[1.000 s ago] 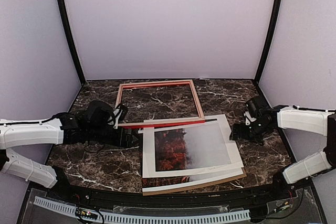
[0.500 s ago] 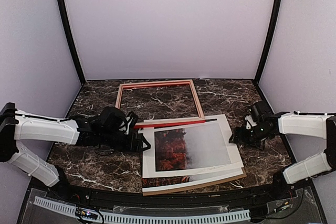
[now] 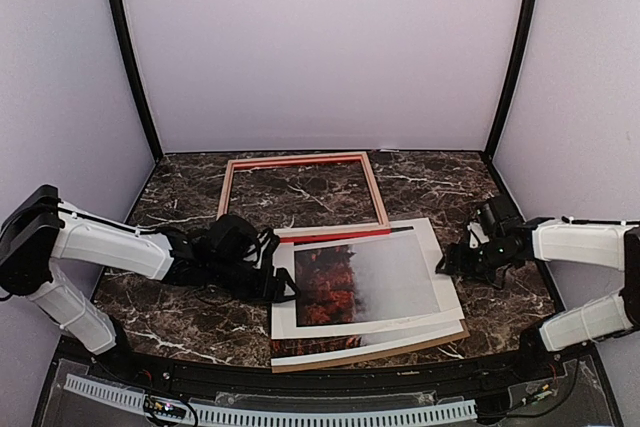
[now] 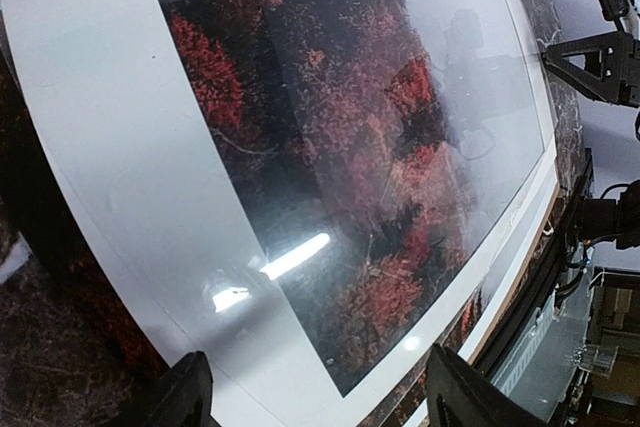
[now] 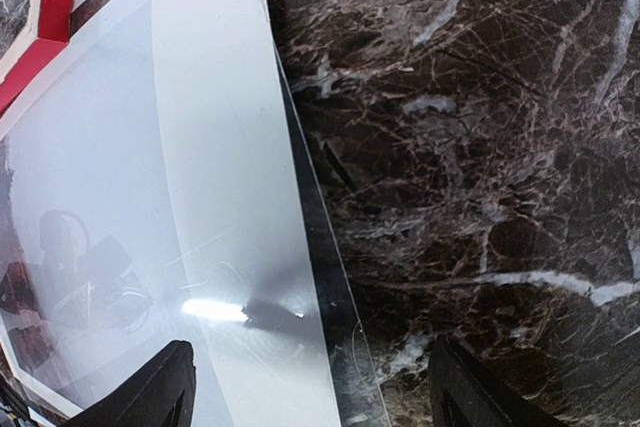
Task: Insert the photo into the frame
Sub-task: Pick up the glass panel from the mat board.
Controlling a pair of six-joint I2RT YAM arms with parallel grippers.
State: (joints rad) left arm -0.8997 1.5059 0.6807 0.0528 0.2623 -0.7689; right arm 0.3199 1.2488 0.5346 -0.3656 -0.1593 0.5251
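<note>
Left gripper (image 3: 284, 283) and right gripper (image 3: 444, 265) now flank the photo (image 3: 345, 282) more closely, fingers wide and empty, and closing risks pinching only the white mat (image 3: 283, 313) covering it or shoving the stack into the frame (image 3: 300, 161) just behind.

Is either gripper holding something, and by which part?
Nothing is held; left gripper and right gripper stand open at opposite edges of the white mat.

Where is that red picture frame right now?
Seen from above, the frame lies flat at the back of the marble table, slightly left of centre, just beyond the photo.
</note>
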